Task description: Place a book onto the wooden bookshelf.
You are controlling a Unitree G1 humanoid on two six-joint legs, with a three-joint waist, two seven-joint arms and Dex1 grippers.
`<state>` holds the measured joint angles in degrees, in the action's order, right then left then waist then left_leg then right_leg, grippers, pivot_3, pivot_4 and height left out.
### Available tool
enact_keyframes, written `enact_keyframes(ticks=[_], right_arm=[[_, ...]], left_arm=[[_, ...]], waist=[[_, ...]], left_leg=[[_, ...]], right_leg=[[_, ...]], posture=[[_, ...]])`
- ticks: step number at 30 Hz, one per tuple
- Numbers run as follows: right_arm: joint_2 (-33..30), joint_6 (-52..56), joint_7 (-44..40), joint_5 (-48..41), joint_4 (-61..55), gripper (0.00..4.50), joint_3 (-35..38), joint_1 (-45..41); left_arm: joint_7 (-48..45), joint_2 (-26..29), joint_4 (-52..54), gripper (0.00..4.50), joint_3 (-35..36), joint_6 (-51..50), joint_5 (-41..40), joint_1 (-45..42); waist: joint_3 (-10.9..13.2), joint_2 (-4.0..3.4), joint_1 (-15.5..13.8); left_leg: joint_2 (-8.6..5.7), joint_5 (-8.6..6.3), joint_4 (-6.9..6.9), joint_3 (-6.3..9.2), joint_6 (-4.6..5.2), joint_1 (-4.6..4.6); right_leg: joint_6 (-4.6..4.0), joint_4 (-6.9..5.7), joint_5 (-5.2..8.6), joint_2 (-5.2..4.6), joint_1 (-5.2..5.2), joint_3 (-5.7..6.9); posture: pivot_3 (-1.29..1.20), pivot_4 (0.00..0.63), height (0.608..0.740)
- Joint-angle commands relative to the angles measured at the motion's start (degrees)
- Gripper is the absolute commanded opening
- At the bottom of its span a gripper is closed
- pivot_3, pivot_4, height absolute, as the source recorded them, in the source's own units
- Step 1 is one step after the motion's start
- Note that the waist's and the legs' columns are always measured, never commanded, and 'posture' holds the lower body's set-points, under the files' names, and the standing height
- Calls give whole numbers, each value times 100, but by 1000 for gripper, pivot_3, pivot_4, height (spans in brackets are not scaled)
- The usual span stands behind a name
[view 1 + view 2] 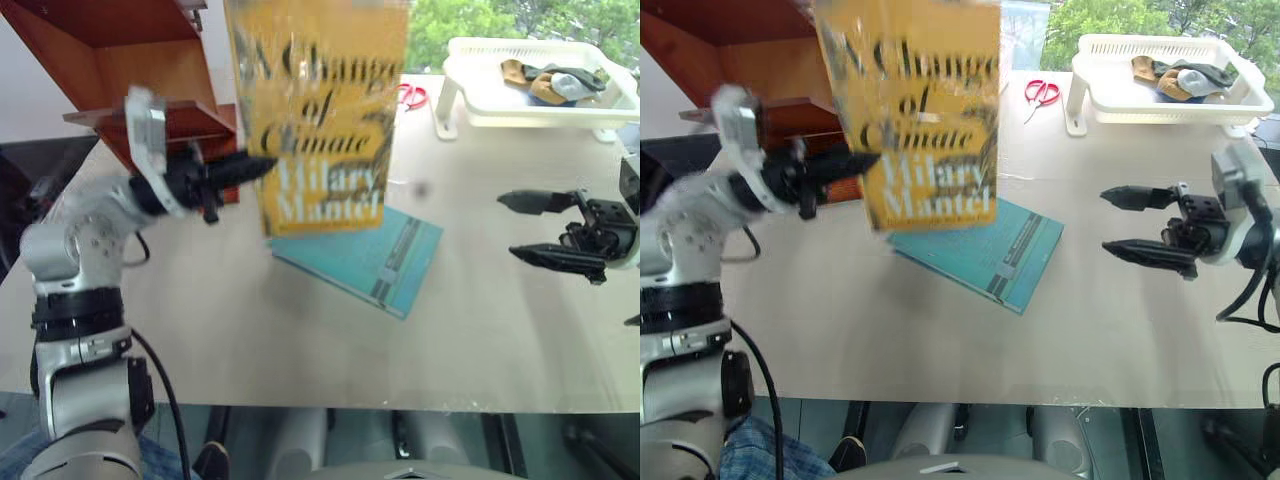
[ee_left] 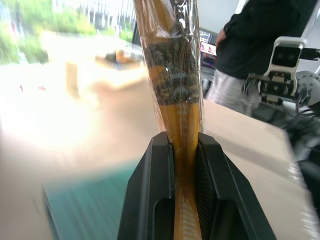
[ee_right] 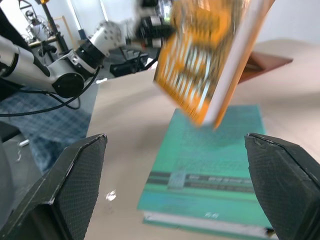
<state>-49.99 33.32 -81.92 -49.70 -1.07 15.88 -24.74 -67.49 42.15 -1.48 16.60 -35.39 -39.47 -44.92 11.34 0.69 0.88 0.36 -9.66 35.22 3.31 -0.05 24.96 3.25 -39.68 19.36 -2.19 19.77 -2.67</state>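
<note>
Yellow-orange and glossy, the book (image 1: 318, 110) stands upright in the air, cover facing me, pinched at its left edge by my left gripper (image 1: 248, 168); the fingers (image 2: 150, 200) are clamped tight on either side of the plastic-wrapped edge. It hangs above the teal book (image 1: 375, 258), which lies flat on the table (image 1: 300, 350), and just to the right of the wooden bookshelf (image 1: 130, 60). My right gripper (image 1: 545, 228) hovers well apart at the right, jaws spread, holding nothing.

I judge the step in hand to be the carry toward the shelf. To do it well I should keep the squeeze firm, since the grip is on one edge only and the wrapping looks slippery, so the heavy book could swing or slide. I should move it leftward over a flat board, keep its bottom edge above that board's front lip, and lower it squarely before letting go.

The table is pale beige and smooth. At its far right stands a white plastic rack (image 1: 530, 85) with cloth in it, and red scissors (image 1: 412, 96) lie beside it. Trees show through a window beyond, and a person in dark clothing (image 2: 260, 35) stands nearby.
</note>
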Motion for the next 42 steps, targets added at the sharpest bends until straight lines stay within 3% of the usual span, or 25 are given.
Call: enact_keyframes(ticks=[1,15,24,32,42], right_arm=[[68,-38,33,-153,110,4500,249,-183],[603,336,140,-984,946,4500,809,-1023],[705,171,-88,-814,1360,4500,699,-1199],[700,135,-180,-684,1498,4500,710,-1293],[656,272,-199,-805,1433,4500,848,-1333]], left_arm=[[189,307,248,90,110,564,259,-428],[-188,2400,-296,90,-1069,3295,2975,-1296],[-320,2763,-1286,90,-1455,4552,3742,-2393],[-143,3399,-2371,90,-1907,5260,4927,-2468],[31,3440,-3187,90,-2264,5362,5728,-2496]], waist=[[0,-2,22],[18,5,105],[32,19,126],[34,17,164],[34,18,146]], left_leg=[[0,0,-2,-4,0,-2],[5,0,-6,-37,0,-5],[3,0,-5,-44,1,0],[5,0,-5,-52,1,2],[6,1,4,-51,2,39]], right_leg=[[0,0,0,0,0,-4],[-1,-1,1,16,2,-11],[1,-2,2,15,7,-13],[1,-16,2,21,25,-29],[1,-22,1,19,58,-24]], posture=[[0,150,740],[0,150,740],[0,150,740],[0,150,740],[0,150,740]])
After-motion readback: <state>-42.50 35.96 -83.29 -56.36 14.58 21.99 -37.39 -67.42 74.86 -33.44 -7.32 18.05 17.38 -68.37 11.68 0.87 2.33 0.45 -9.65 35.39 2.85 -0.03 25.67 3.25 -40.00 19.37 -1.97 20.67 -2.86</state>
